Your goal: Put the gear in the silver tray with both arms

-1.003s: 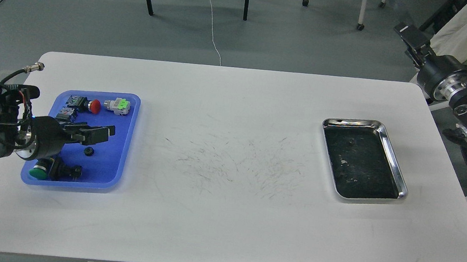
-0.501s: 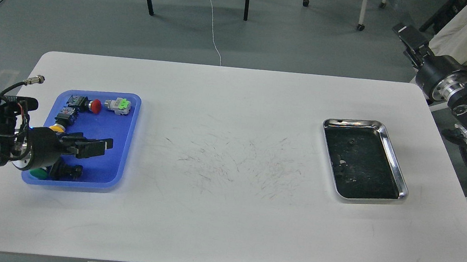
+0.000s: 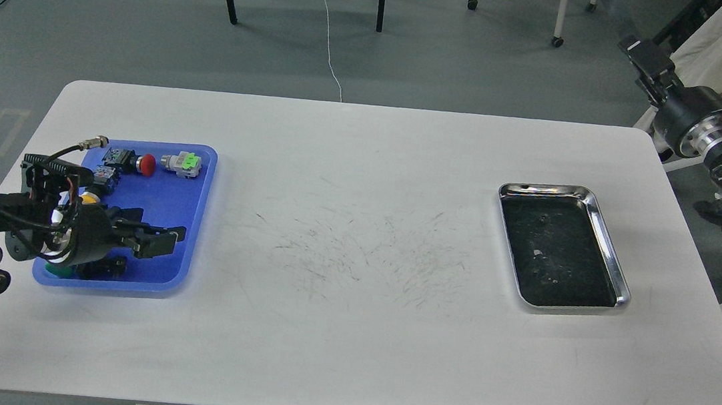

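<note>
The silver tray (image 3: 604, 236) lies flat on the white table (image 3: 347, 335), near its right edge. Its dark floor is scratched. No gear shows clearly.

no legible text, labels, or numbers

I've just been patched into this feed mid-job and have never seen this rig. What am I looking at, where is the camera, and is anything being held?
The camera sits in the robot's head, looking forward and down at a white table. The black arm entering from the left is its left arm; the left gripper hangs over a blue plastic tray with fingers apart. Whether it holds anything cannot be told. In that tray lie small electrical parts: a red push button, a switch with a green tab, a green-capped button and others partly hidden. The right arm is off the table's far right corner; its right gripper is too dark to read. The silver tray, on the right, holds only dark scuffs and specks.
</note>
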Robot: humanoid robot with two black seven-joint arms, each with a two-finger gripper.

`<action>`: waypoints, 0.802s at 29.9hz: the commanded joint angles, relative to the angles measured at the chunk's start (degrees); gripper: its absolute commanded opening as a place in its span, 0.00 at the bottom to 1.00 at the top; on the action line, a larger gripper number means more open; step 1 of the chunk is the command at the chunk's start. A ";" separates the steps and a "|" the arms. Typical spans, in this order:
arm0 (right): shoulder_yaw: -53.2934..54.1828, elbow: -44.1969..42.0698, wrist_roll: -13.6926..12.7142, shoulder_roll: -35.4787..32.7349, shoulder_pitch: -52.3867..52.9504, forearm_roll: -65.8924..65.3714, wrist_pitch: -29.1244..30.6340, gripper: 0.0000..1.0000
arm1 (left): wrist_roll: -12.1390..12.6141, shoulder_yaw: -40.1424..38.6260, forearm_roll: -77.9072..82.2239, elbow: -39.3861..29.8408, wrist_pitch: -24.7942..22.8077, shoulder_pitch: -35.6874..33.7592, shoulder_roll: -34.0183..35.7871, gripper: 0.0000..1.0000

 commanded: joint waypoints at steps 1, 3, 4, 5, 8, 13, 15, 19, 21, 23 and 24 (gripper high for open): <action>0.09 0.06 0.00 0.02 -0.10 0.00 0.00 0.90 | -1.13 -0.11 0.71 3.18 1.12 0.56 -0.93 0.90; 0.09 0.06 0.00 -0.07 -0.02 0.00 0.00 0.90 | -2.45 -0.02 1.06 4.50 1.30 0.56 -1.20 0.90; 0.09 0.06 0.00 -0.07 -0.02 0.00 0.00 0.90 | -2.98 -0.11 1.06 4.85 1.38 0.56 -1.20 0.90; 0.09 0.06 0.00 -0.07 -0.02 0.00 0.00 0.90 | -3.33 -0.02 1.06 5.21 1.47 0.64 -1.20 0.90; 0.09 0.06 0.00 -0.07 -0.02 0.00 0.00 0.90 | -3.69 -0.11 1.06 6.44 1.74 0.64 -1.29 0.90; 0.00 0.06 0.00 0.02 -0.10 0.00 0.00 0.90 | -4.65 -0.02 1.15 6.44 1.82 0.82 -1.55 0.86; 0.00 0.06 0.00 0.02 -0.19 0.00 0.00 0.90 | -5.09 -0.02 1.15 6.53 1.82 1.08 -1.64 0.85; 0.00 0.06 0.00 -0.07 -0.19 0.00 0.00 0.90 | -5.36 -0.02 1.15 6.70 2.18 1.08 -1.73 0.82; -0.17 0.06 0.00 -0.07 -0.19 0.00 0.00 0.90 | -5.97 -0.02 1.15 6.70 2.26 1.35 -1.73 0.82; -0.17 0.06 0.00 -0.16 -0.19 0.00 0.00 0.90 | -7.28 -0.02 1.24 6.70 2.70 1.52 -1.64 0.81; -0.17 0.06 0.00 -0.16 -0.19 0.00 0.00 0.90 | -7.90 -0.02 1.41 6.79 2.79 1.70 -1.55 0.80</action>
